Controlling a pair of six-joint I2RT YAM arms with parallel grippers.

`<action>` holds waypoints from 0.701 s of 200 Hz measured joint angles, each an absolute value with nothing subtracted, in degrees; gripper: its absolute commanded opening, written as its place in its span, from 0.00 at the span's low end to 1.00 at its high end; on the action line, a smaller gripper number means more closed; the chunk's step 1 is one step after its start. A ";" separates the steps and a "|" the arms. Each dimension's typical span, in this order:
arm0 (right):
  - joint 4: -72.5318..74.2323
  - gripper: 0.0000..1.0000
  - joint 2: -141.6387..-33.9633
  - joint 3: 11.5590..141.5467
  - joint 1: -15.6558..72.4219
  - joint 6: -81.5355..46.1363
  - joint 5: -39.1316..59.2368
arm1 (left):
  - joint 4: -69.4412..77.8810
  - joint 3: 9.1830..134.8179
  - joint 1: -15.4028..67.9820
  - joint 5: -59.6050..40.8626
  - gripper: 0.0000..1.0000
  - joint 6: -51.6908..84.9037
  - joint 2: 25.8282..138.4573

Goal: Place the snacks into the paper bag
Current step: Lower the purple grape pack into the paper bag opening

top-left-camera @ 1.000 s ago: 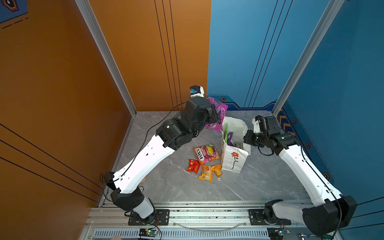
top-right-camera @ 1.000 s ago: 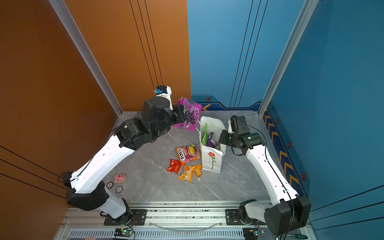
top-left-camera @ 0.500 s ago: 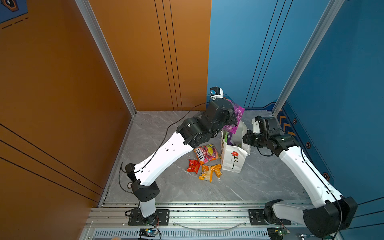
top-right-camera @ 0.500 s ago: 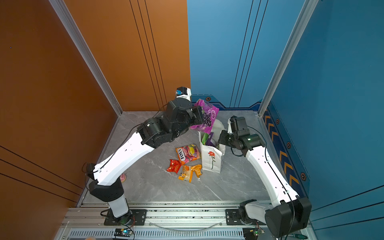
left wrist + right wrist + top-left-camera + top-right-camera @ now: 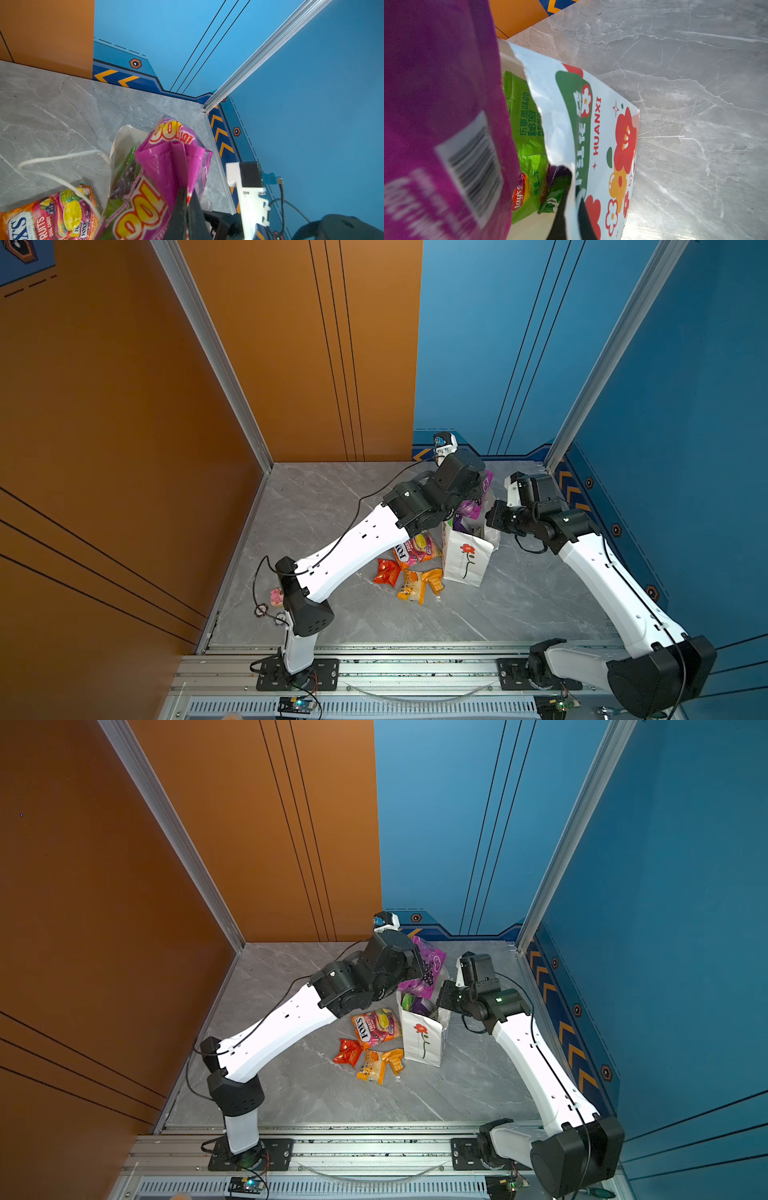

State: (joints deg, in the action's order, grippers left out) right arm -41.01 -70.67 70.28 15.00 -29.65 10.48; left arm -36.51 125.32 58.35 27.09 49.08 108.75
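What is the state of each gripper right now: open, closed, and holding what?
Left gripper: closed, holding the purple packet.
Right gripper: closed, pinching the rim of the paper bag.
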 measured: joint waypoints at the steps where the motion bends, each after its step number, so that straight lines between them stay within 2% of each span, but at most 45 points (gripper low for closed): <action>1: -41.01 0.05 -70.65 70.26 15.00 -29.67 10.48 | -36.49 125.23 58.37 27.07 0.00 49.15 108.75; 58: -40.88 0.05 -70.61 70.11 15.00 -30.06 10.39 | -33.74 119.28 59.24 28.12 0.00 52.58 108.33; 140: -40.71 0.05 -70.61 70.11 15.00 -30.09 10.33 | -33.08 118.91 59.61 29.39 0.00 52.88 108.36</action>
